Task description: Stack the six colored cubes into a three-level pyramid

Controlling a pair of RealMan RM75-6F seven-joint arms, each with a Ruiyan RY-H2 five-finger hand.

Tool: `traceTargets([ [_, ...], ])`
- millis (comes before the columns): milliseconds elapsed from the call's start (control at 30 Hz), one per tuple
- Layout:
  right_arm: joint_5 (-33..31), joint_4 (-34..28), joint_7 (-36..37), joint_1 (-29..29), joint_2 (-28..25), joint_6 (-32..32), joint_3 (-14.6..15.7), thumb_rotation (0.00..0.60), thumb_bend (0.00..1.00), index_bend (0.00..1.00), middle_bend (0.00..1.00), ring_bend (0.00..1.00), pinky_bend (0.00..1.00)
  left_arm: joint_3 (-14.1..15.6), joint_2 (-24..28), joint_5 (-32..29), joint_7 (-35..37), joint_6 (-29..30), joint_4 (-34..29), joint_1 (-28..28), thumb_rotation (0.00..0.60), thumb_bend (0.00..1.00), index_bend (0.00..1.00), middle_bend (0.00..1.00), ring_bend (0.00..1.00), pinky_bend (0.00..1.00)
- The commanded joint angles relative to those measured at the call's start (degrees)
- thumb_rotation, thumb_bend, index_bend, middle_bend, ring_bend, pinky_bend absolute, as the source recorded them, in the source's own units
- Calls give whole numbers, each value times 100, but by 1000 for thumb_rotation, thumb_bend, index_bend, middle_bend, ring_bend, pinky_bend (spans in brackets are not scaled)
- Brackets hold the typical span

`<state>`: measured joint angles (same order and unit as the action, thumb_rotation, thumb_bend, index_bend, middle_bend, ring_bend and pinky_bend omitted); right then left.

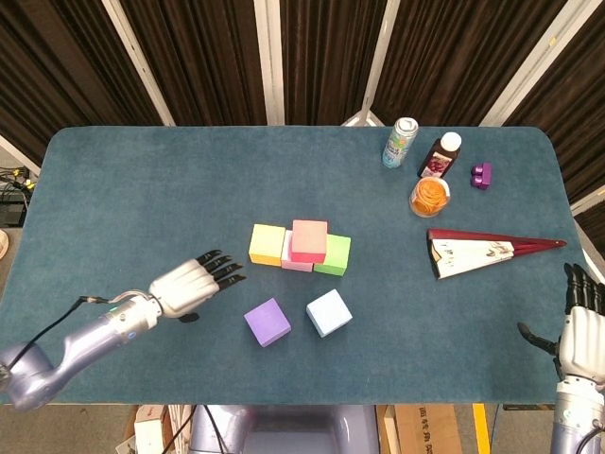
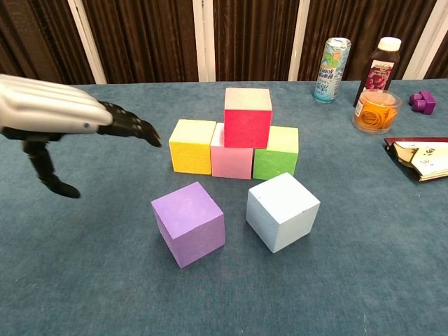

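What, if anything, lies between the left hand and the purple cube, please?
Nothing: only bare table cloth separates the left hand from the purple cube, in both views.

Can (image 2: 335,60) and bottle (image 2: 379,70) at far right carry printed labels; lettering too small to read.

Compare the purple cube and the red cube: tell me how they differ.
The purple cube lies loose on the table, while the red cube sits atop the bottom row. Purple is turned askew; red sits square to the row. Purple lies nearer the left hand. They look alike in size and shape.
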<state>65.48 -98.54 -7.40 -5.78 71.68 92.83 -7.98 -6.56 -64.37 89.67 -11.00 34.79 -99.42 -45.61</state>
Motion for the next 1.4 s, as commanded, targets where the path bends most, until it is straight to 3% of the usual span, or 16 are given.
traceTargets([
  [33,-30,14,-7,23,7,-21,-48,600,95,48,80,81,0,25,-321,-49,34,-71,184,-173,600,254,71,23,0,0],
  [533,-6,-67,55,157,-57,-149,-205,600,95,47,80,81,0,123,-1060,-404,-484,127,339,-389,600,277,113,88,0,0],
  [900,-1,-94,133,218,-101,-247,-283,600,94,46,80,81,0,207,-1347,-566,-668,181,325,-519,600,348,167,144,0,0],
  [1400,-28,-173,210,281,-164,-371,-372,600,95,46,81,81,0,297,-1595,-655,-815,343,400,-638,600,366,215,216,0,0],
])
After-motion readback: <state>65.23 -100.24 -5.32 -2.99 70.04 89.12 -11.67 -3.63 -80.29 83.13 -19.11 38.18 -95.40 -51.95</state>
